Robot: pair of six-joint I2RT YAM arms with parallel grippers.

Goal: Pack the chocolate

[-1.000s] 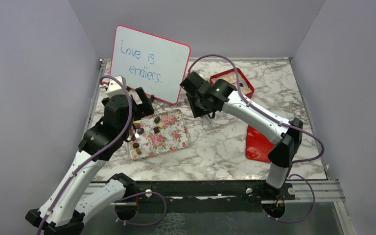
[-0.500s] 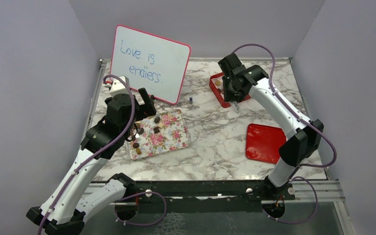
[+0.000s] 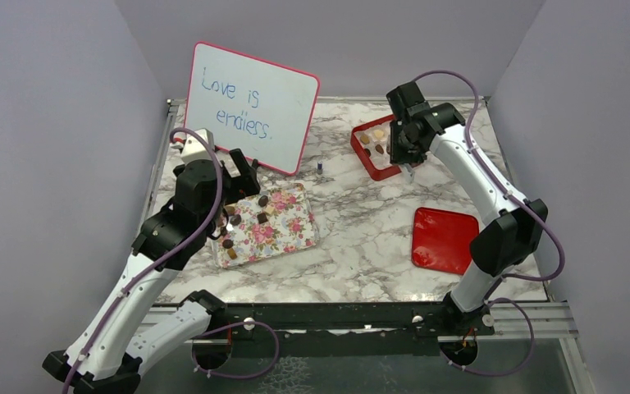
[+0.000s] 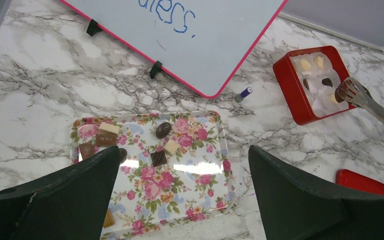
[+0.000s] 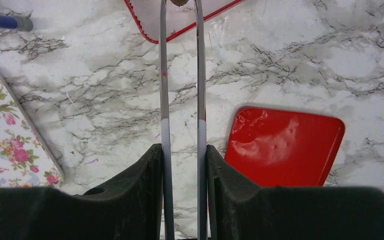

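Several chocolates (image 4: 163,130) lie on the pink floral tray (image 3: 283,234), which also shows in the left wrist view (image 4: 190,185). My left gripper (image 4: 185,155) is open and empty, hovering above the tray; it also shows in the top view (image 3: 242,171). My right gripper (image 5: 182,150) is shut on metal tongs (image 5: 164,75). The tongs' tip (image 4: 347,92) pinches a brown chocolate (image 4: 339,94) over the red box (image 4: 286,80). The white-lined box holds several chocolates (image 4: 306,64). In the top view the right gripper (image 3: 402,144) is over the box (image 3: 362,148).
A whiteboard (image 3: 250,107) leans at the back left behind the tray. A small blue marker (image 4: 243,93) lies between tray and box. The red lid (image 3: 443,238) lies at the right front. Grey walls enclose the marble table.
My right arm has swung with the tongs from beside the floral tray to the right and back, over the red box. The left arm has barely moved.
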